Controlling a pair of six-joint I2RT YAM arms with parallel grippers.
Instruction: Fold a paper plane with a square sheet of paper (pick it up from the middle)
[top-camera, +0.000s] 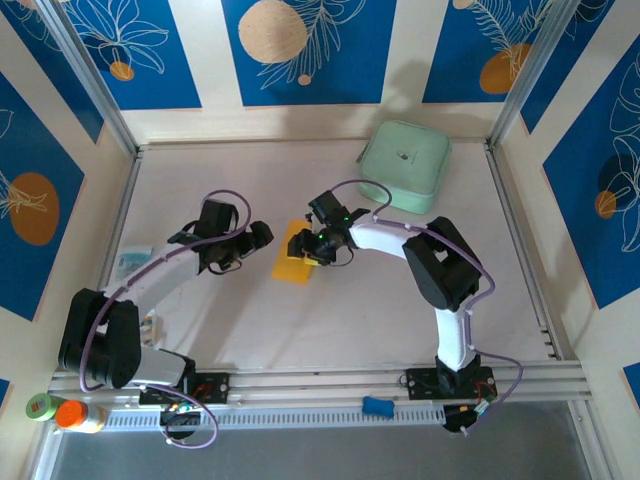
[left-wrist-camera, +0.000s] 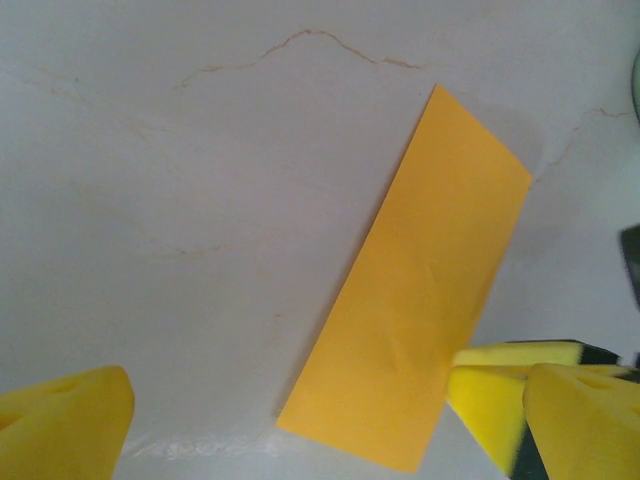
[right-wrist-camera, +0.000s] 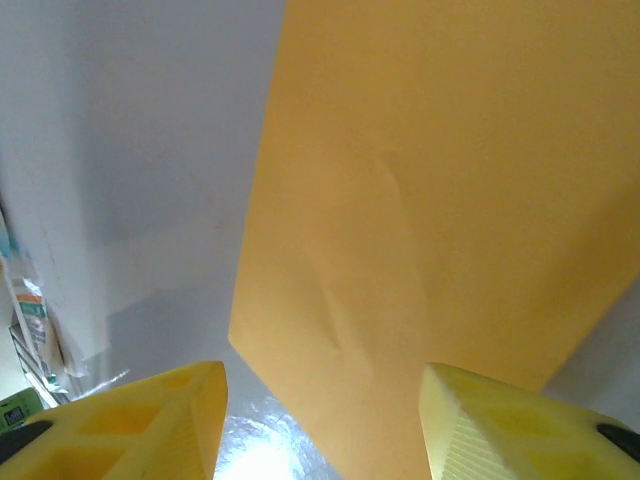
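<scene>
- Orange-yellow sheet of paper (top-camera: 288, 264), folded to a long narrow rectangle, flat on the pale tabletop (top-camera: 200, 180) near its middle.
- Left gripper (top-camera: 258, 238) just beside the paper's left edge, jaws spread wide, holding nothing.
- Right gripper (top-camera: 322, 246) low over the paper's right side, jaws partly apart, nothing pinched between them.
- Mint-green case (top-camera: 405, 165) well apart, near the far right corner.
</scene>
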